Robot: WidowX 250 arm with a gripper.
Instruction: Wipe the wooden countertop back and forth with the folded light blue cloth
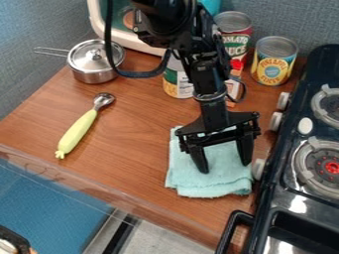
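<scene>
The black gripper (225, 169) hangs down over a folded light teal cloth (210, 184) on the wooden counter, right of centre, beside the stove. Its two fingers stand apart, one over the cloth's middle and one near its right side, with no object visible between them but the cloth beneath. I cannot tell whether the fingertips touch the cloth. The arm covers part of the cloth's upper area.
A yellow-handled scoop (78, 132) lies at left, with a lidded metal pot (94, 69) behind it. Cans, including a pineapple can (273, 60), stand at the back. The black stove (281, 183) borders the right side; the counter's edge (126, 195) runs along the front.
</scene>
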